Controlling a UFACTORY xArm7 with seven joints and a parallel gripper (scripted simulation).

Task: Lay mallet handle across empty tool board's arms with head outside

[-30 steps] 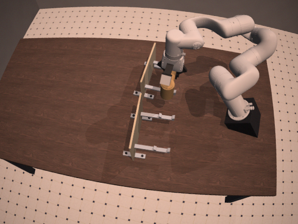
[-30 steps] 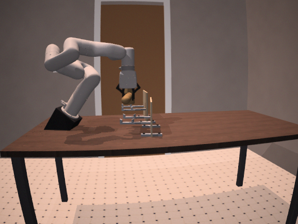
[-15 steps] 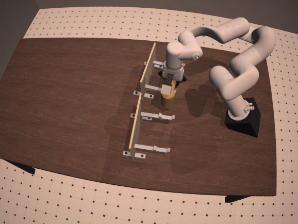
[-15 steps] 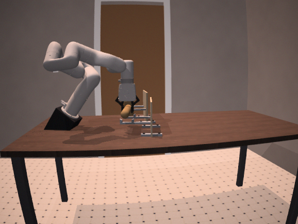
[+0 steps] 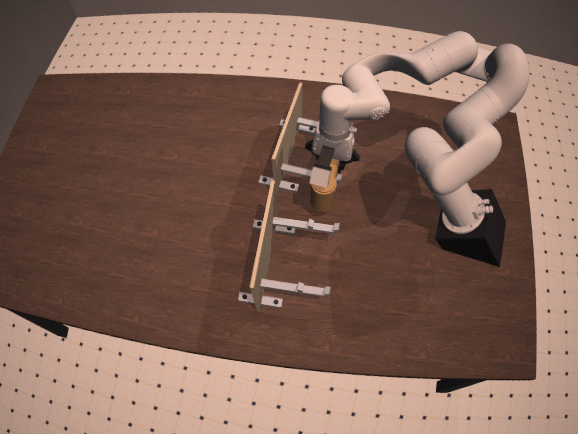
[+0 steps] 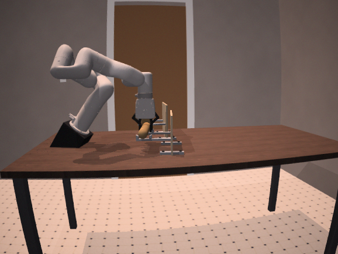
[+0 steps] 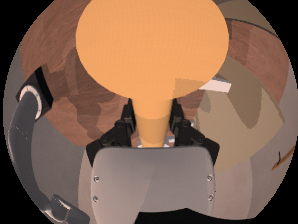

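The claw (image 6: 145,121) is clamped on the mallet (image 5: 322,196), just right of centre in the top view, low over the upper tool board's arms (image 5: 300,170). The empty tool board (image 5: 262,250) sits higher in frame, left of the mallet. Lower the mallet there level, align the handle between the pegs of both arms (image 5: 306,224), with the head just outside one.

Arm (image 5: 470,135) folded in a tight bend, wrist pointed straight down, tool (image 6: 144,122) held low, fingers clamped on mallet (image 5: 323,196) handle
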